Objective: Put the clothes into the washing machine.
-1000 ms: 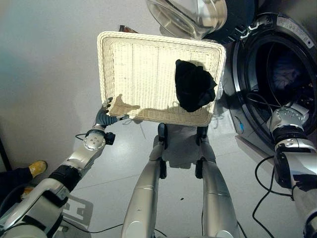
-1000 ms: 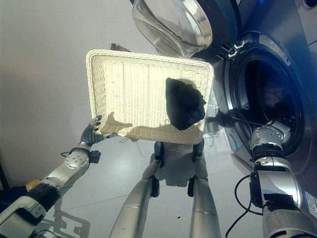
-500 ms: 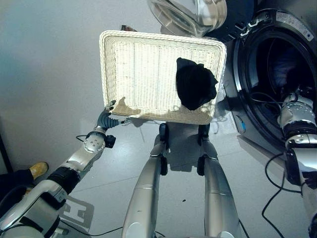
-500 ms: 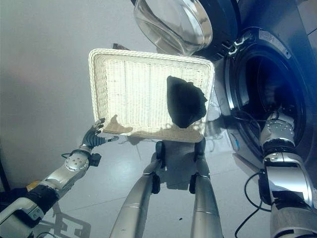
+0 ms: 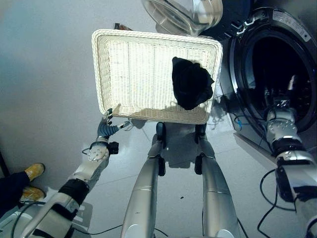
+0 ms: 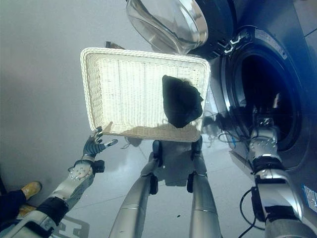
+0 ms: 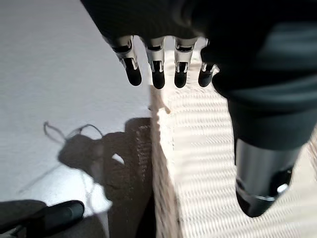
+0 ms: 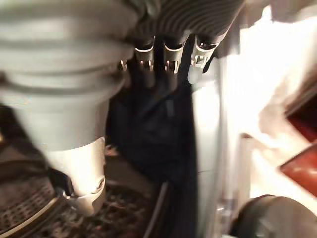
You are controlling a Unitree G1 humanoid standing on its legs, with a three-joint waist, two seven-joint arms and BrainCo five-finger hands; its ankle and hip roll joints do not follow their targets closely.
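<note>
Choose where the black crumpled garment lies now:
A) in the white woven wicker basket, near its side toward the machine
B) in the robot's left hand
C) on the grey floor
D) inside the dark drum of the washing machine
A: the black garment rests inside the white wicker basket, by its machine-side wall.

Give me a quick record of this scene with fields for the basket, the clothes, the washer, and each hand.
basket: white wicker basket on the floor, left of the washer
clothes: one black garment lying in the basket's right part
washing machine: washing machine with its glass door swung open
left hand: left hand open, beside the basket's near left corner
right hand: right hand reaching into the drum, fingers on dark cloth, grip unclear
</note>
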